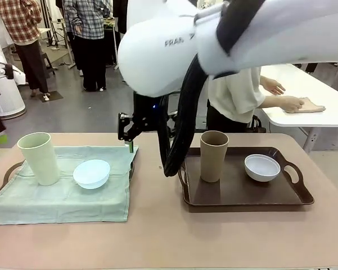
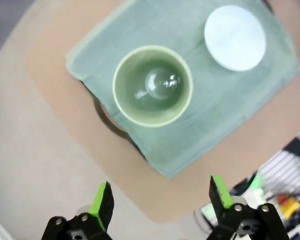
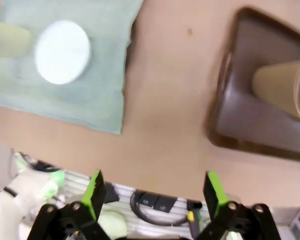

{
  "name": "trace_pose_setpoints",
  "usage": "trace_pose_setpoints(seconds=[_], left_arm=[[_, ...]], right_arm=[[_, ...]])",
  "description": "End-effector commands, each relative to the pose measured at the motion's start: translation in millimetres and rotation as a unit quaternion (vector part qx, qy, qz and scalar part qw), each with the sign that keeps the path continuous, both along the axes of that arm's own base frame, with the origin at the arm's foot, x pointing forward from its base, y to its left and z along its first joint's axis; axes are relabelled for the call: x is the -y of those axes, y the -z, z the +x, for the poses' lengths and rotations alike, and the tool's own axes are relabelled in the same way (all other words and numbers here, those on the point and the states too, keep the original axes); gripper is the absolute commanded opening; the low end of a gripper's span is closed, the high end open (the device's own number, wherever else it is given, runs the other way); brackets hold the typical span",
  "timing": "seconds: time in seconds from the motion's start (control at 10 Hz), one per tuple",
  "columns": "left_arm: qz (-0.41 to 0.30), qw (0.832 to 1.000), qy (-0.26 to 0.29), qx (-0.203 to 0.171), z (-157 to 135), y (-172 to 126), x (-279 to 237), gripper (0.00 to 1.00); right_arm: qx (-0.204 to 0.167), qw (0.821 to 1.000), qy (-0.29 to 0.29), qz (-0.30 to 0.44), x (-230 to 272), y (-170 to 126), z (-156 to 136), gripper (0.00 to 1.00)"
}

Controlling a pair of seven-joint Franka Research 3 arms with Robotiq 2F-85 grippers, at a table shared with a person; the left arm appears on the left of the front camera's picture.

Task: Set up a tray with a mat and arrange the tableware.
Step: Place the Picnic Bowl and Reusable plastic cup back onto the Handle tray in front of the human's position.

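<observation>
Table: tan round-cornered tabletop (image 1: 157, 236); people stand in the room beyond.
Left gripper (image 2: 159, 190): I see it released, empty, hovering off to the left of the pale green tall tumbler (image 2: 152, 86).
Left setup: that tumbler and the light blue round bowl (image 1: 91, 173) stand on a pale green cloth mat (image 1: 62, 197) covering a dark tray (image 2: 107, 125).
Right gripper (image 3: 153, 180): released, empty.
Right setup: brown tall tumbler (image 1: 213, 156) and white round bowl (image 1: 262, 167) stand apart on a dark brown handled tray (image 1: 242, 194).

We've got the tan table (image 1: 157, 236): a left tray (image 1: 9, 171) under a green mat (image 1: 62, 199), a brown tray (image 1: 242, 194) at right.
</observation>
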State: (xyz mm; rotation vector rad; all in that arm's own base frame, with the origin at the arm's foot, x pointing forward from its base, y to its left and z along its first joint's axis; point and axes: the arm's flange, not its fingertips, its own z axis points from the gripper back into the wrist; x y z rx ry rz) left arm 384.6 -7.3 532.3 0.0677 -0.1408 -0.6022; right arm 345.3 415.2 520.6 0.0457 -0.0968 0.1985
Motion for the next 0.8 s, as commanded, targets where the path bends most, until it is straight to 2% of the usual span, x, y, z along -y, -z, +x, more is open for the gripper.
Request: trace_pose_setpoints(seconds=[0.0,0.2,0.3,0.4,0.7], left_arm=[[-0.018,0.997,-0.061,0.031,5.2,-2.8,27.6,1.00],[-0.063,0.995,-0.069,0.042,1.9,-7.0,51.9,1.00],[-0.023,0.998,-0.053,0.022,1.4,-7.5,28.2,1.00],[-0.023,0.998,-0.053,0.022,1.4,-7.5,28.2,1.00],[-0.023,0.998,-0.053,0.022,1.4,-7.5,28.2,1.00]], right_arm=[[-0.007,0.998,0.058,-0.002,21.0,-18.1,-16.4,1.00],[-0.029,0.997,0.073,0.006,39.4,-33.1,-27.7,1.00],[-0.037,0.998,0.058,0.006,46.0,-30.4,-28.0,1.00],[-0.012,0.998,0.055,-0.006,29.8,-39.3,-17.9,1.00],[-0.012,0.998,0.055,-0.006,29.8,-39.3,-17.9,1.00]])
